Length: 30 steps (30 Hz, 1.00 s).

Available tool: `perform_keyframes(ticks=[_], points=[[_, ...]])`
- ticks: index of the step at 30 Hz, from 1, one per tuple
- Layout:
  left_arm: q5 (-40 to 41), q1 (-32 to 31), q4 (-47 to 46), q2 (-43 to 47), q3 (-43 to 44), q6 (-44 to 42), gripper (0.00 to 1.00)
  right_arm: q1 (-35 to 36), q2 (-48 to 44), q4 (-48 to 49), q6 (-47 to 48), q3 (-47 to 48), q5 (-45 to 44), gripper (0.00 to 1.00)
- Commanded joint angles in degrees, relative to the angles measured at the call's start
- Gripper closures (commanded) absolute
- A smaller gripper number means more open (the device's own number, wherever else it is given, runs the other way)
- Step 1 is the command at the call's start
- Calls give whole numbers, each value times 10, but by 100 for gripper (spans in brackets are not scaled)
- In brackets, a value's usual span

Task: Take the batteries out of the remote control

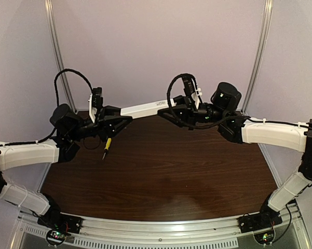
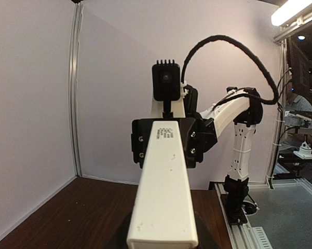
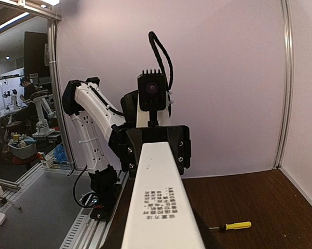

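Note:
The remote control (image 1: pixel 144 109) is a slim white bar held level in the air above the back of the table, with one end in each gripper. My left gripper (image 1: pixel 123 116) is shut on its left end and my right gripper (image 1: pixel 165 111) on its right end. In the left wrist view the remote (image 2: pixel 165 197) runs away from the camera to the right gripper's black fingers (image 2: pixel 140 145). In the right wrist view the remote (image 3: pixel 163 207) shows printed text and runs to the left gripper's fingers (image 3: pixel 182 148). No batteries are in view.
A yellow-handled screwdriver (image 1: pixel 107 147) lies on the dark wooden table (image 1: pixel 166 176) just below the left gripper; it also shows in the right wrist view (image 3: pixel 233 226). Grey walls and metal posts stand behind the table.

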<state>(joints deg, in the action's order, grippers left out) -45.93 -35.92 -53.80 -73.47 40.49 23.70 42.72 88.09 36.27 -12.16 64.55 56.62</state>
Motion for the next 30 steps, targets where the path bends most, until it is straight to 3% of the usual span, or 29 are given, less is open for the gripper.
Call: perform_keyframes(ticks=[1, 4, 6, 7, 15, 23, 30], points=[[9, 3, 12, 12, 12, -18, 81, 3, 5, 2, -2, 8, -7, 100], [20, 3, 37, 19, 15, -26, 39, 3, 2, -11, 10, 7, -14, 100], [33, 3, 61, 27, 16, -35, 22, 3, -2, -34, 32, 6, -23, 100], [39, 3, 72, 33, 15, -42, 19, 4, -6, -45, 42, 6, -28, 100], [92, 3, 237, 52, 71, -53, 3, 2, -30, -116, 132, 8, -64, 100], [84, 8, 389, 34, 162, -7, 3, 0, -49, -146, 220, -12, -87, 100], [-11, 61, 462, 3, 206, 86, 4, 0, -82, -109, 279, -62, -88, 100]])
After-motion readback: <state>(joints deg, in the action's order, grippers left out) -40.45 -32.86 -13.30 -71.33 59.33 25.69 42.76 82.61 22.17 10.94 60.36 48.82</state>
